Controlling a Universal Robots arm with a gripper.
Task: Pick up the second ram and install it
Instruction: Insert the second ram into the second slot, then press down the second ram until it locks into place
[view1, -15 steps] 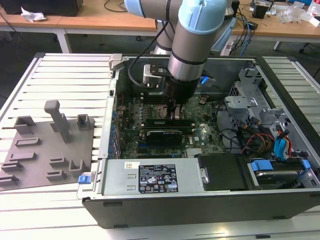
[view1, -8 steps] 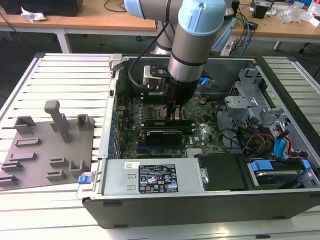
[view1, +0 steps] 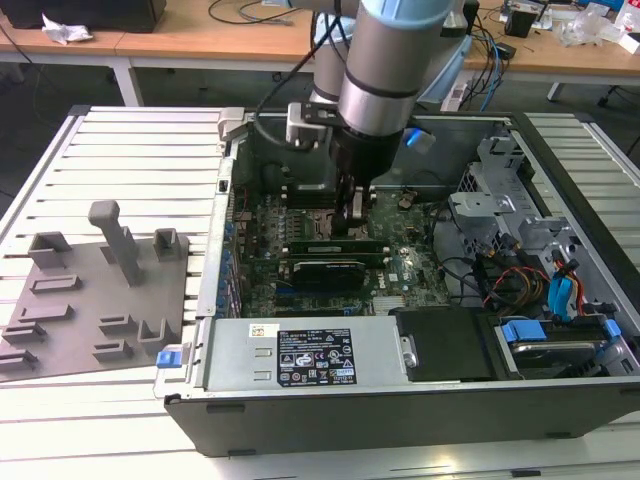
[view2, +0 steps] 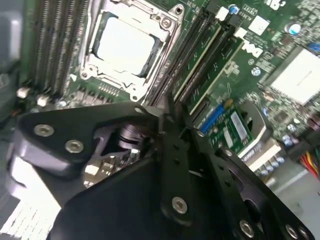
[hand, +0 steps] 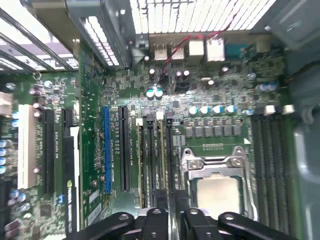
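Now the second ram seems to be pushed in beside the processor socket by the gripper, fingers closed; a straight, firm press is likely needed.

You're looking at a matt black gripper with bright metal screws, a glossy green motherboard, a shiny metal processor socket — and a dull grey plastic tray.

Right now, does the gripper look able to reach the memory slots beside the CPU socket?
Probably yes. The gripper hangs low over the motherboard, right above the memory slots next to the CPU socket, and no cable or bracket shows between them.
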